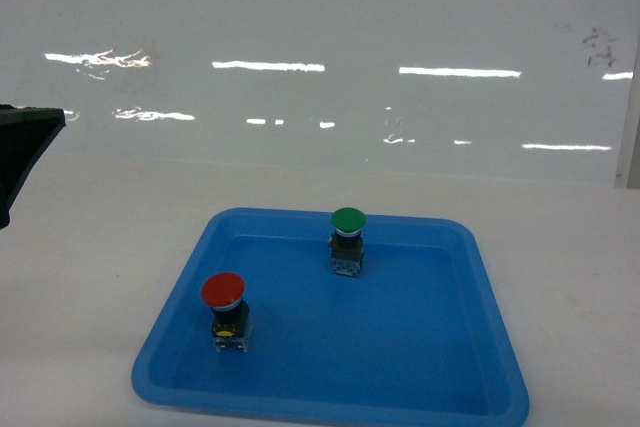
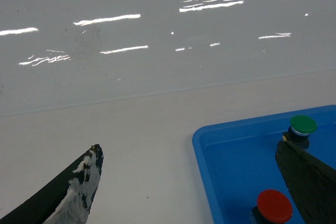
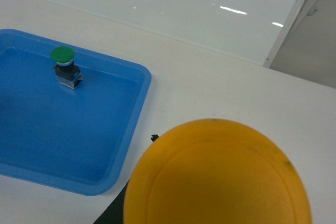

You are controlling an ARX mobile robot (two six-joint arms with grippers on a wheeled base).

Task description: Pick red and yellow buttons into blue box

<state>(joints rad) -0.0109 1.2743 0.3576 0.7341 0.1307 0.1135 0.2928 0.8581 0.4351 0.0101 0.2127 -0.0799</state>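
Closest in the right wrist view, the yellow button [image 3: 218, 174] fills the lower right of the frame, its round cap huge and a little blurred, with a dark sliver beneath it at the bottom edge. The right hand barely shows there, but it grips the button, and the cap sits right under that camera. In the head view this button and the right hand are out of sight.

In the left wrist view the left hand [image 2: 197, 184] stands open, one dark finger with white scuffing at the lower left and the other at the lower right, wide apart and holding nothing. The right-side finger overlaps the blue tray [image 2: 220, 153] in that frame.

The red button [image 1: 225, 309] stands upright in the lower left part of the shallow blue tray [image 1: 480, 337], red cap on top of a black-and-clear block. Farther back, near the middle of the tray's far wall, the green button [image 1: 347, 239] stands upright too, well apart from the red one.

The tray rests on a white desk [image 1: 90, 277]. A dark piece of the left arm [image 1: 22, 152] juts in at the left edge of the head view. Beyond the desk rises a glossy white wall [image 1: 320, 37] streaked with reflected strip lights. The blue tray appears in all of the views.
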